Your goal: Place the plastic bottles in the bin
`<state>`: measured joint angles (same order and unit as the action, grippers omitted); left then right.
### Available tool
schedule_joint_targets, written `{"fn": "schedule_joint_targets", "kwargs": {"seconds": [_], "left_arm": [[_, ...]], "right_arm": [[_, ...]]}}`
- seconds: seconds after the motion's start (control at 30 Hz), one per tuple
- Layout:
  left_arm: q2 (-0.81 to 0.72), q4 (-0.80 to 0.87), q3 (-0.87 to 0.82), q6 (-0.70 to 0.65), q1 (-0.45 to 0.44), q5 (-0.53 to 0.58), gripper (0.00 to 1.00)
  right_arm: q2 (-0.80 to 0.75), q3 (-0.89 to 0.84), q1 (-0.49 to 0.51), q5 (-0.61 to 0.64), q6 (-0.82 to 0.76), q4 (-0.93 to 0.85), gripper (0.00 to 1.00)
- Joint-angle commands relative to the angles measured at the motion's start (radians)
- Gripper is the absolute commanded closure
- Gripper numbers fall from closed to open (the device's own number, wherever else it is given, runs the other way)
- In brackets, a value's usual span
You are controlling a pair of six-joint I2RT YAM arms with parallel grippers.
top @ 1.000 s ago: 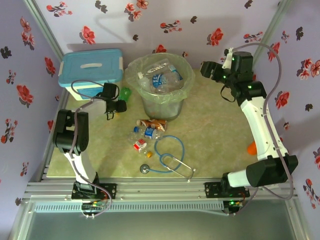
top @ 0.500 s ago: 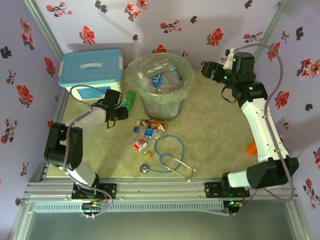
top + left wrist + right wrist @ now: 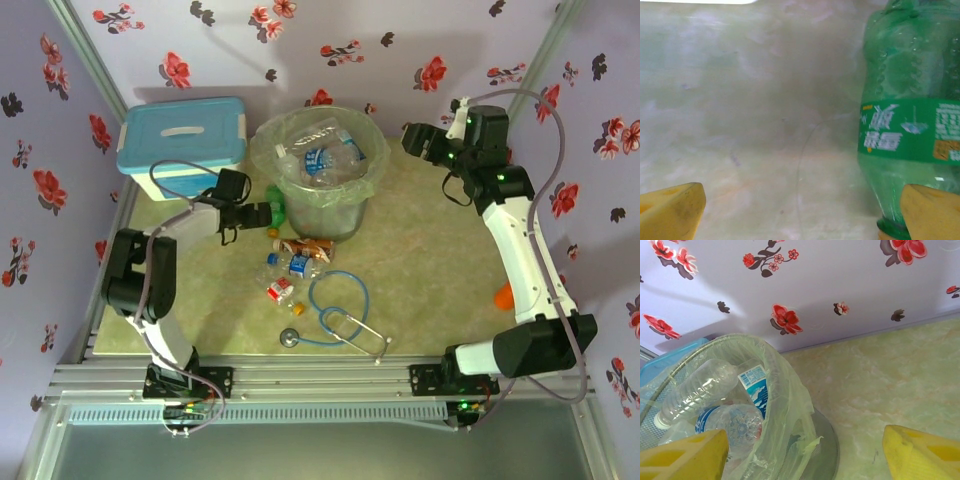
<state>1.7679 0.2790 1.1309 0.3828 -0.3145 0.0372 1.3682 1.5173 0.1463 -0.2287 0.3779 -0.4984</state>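
- Left gripper is gaping wide, gripping nothing; the green plastic labelled bottle is sitting against its right finger at 8 o'clock of the round grey-green bag-lined bin, likely awaiting a regrasp.
- Right gripper is hovering wide, empty, at the bin's 2 o'clock.

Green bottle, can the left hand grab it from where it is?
Probably yes. The left hand is wide open, and the green bottle sits right at one side of its gap, with nothing else in between.

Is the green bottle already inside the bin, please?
No, the green bottle is outside the bin, just left of its wall, beside the left gripper.
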Motion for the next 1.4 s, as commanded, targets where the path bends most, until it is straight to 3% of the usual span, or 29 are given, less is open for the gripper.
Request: {"fn": "schedule_joint_targets", "kwargs": {"seconds": [0.0, 0.23, 0.47, 0.67, 0.9, 1.1, 1.2, 1.37], "left_arm": [[0.029, -0.078, 0.029, 0.016, -0.009, -0.123, 0.0], [0.076, -0.17, 0.02, 0.09, -0.038, -0.17, 0.0], [0.145, -0.155, 0.067, 0.144, -0.064, -0.158, 0.02], [0.156, -0.133, 0.062, 0.186, -0.064, -0.084, 0.11], [0.115, -0.097, 0.037, 0.168, -0.063, -0.034, 0.31], [0.077, -0.084, 0.023, 0.149, -0.059, -0.019, 0.39], [0.043, -0.096, 0.011, 0.12, -0.057, -0.019, 0.47], [-0.051, -0.144, -0.07, 0.094, -0.051, -0.034, 0.49]], "right_arm": [[-0.027, -0.006, -0.01, 0.025, -0.01, -0.011, 0.19], [-0.008, -0.006, -0.01, 0.016, -0.004, -0.009, 0.18], [-0.008, -0.004, -0.01, 0.037, -0.01, -0.02, 0.18], [-0.01, 0.004, -0.01, 0.052, -0.026, -0.037, 0.18], [-0.012, 0.006, -0.01, 0.044, -0.024, -0.036, 0.17], [-0.022, 0.004, -0.009, 0.016, -0.019, -0.035, 0.17], [-0.039, -0.003, -0.008, -0.043, -0.011, -0.012, 0.17], [-0.07, -0.018, 0.006, -0.13, 0.032, 0.034, 0.16]]}}
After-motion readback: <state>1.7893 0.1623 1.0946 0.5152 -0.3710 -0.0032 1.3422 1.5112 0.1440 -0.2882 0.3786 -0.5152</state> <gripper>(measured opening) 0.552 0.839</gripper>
